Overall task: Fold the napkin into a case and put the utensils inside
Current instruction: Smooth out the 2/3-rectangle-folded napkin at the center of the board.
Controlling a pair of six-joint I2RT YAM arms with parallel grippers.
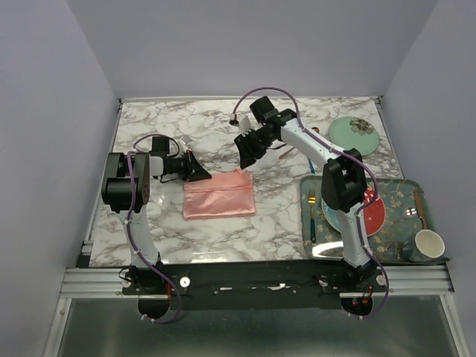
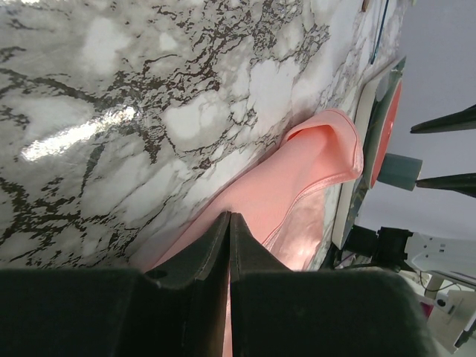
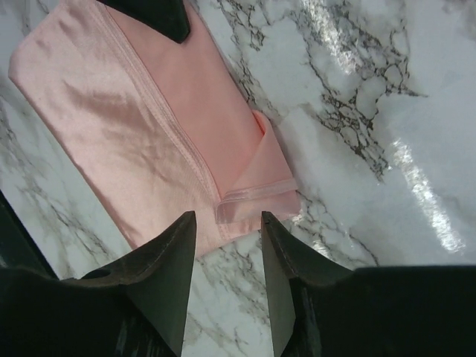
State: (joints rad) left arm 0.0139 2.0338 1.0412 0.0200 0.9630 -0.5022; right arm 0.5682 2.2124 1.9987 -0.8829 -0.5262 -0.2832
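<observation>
The pink napkin (image 1: 219,197) lies at the table's middle, folded flat into a rectangle. It also shows in the left wrist view (image 2: 297,186) and the right wrist view (image 3: 149,126). My left gripper (image 1: 202,175) is shut, its tips (image 2: 229,217) at the napkin's far left corner; the cloth looks pinched between them. My right gripper (image 1: 249,155) is open, its fingers (image 3: 227,216) above the far right corner, where the hems overlap. A thin copper spoon (image 1: 285,154) partly shows by the right arm. The dark blue fork lies on the tray at the right.
A green patterned tray (image 1: 405,186) at the right holds a red plate (image 1: 375,212), a gold-headed fork with a dark blue handle (image 1: 312,216), a cup (image 1: 428,244) and a brown utensil (image 1: 421,208). A pale green round plate (image 1: 353,132) lies at the far right.
</observation>
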